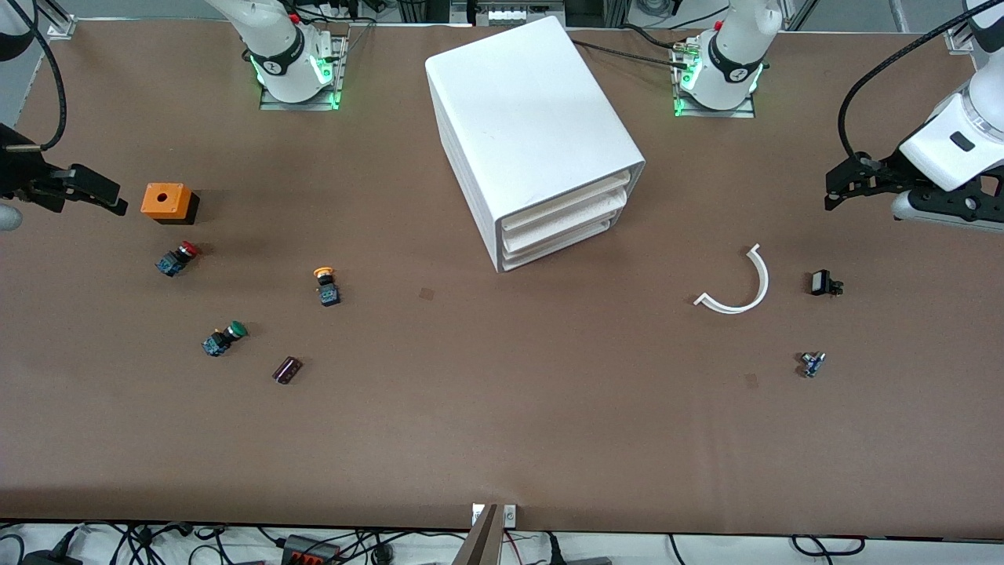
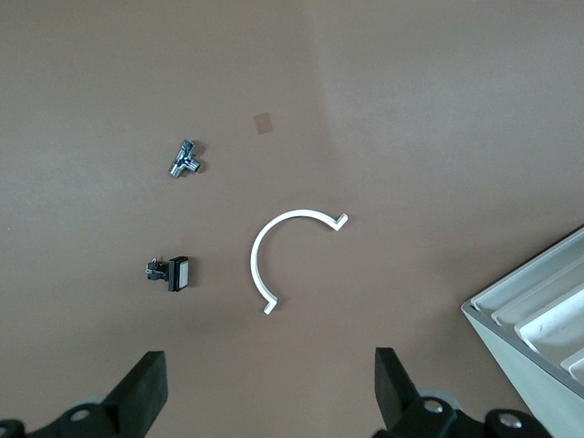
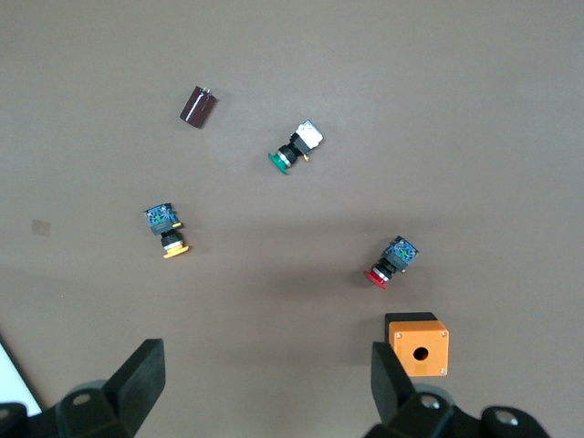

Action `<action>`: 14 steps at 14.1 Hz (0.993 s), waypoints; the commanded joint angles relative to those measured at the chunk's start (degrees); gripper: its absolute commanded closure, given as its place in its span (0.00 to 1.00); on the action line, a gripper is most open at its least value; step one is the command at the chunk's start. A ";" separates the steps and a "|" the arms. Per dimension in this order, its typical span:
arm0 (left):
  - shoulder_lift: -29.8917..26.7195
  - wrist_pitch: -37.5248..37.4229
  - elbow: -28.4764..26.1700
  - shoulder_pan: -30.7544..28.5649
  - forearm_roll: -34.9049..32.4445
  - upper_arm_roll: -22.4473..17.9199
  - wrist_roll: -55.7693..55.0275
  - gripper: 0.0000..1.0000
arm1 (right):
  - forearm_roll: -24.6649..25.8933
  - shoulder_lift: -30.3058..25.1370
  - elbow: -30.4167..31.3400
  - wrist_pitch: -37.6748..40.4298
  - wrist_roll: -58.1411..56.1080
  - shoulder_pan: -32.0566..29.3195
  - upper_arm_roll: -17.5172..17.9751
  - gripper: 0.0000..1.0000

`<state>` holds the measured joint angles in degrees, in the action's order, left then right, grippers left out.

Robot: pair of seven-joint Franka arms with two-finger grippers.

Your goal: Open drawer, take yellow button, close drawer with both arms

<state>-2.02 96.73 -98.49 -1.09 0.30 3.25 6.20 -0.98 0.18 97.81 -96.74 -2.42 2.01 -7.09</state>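
Note:
The white cabinet [image 1: 533, 133] stands in the middle of the table, with its three drawers [image 1: 561, 224] all pushed in. Its corner shows in the left wrist view [image 2: 538, 319]. The orange-yellow button [image 1: 325, 286] lies on the table toward the right arm's end, apart from the cabinet; it also shows in the right wrist view [image 3: 167, 231]. My right gripper [image 1: 102, 196] [image 3: 269, 383] is open and empty over the table beside an orange box [image 1: 166, 202]. My left gripper [image 1: 838, 187] [image 2: 269, 392] is open and empty over the left arm's end of the table.
A red-capped button [image 1: 177, 258], a green-capped button [image 1: 224, 338] and a dark cylinder [image 1: 287, 369] lie near the orange-yellow one. A white curved strip [image 1: 737, 286], a small black part [image 1: 824, 283] and a small metal part [image 1: 813, 363] lie toward the left arm's end.

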 commanded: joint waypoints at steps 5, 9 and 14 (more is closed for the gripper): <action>0.35 -1.19 1.29 -0.23 0.58 0.18 1.01 0.00 | 0.72 -0.53 -0.16 0.85 -0.65 -3.76 4.00 0.00; 0.35 -1.19 1.29 -0.23 0.58 0.18 1.01 0.00 | 0.72 -0.79 -0.16 1.02 -0.57 -3.69 4.19 0.00; 0.35 -1.19 1.29 -0.23 0.58 0.18 1.01 0.00 | 0.81 -0.62 -0.07 1.02 -0.13 -3.25 4.36 0.00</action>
<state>-2.02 96.68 -98.49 -1.09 0.30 3.25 6.20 -0.98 0.18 97.81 -96.60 -2.42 -0.46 -3.93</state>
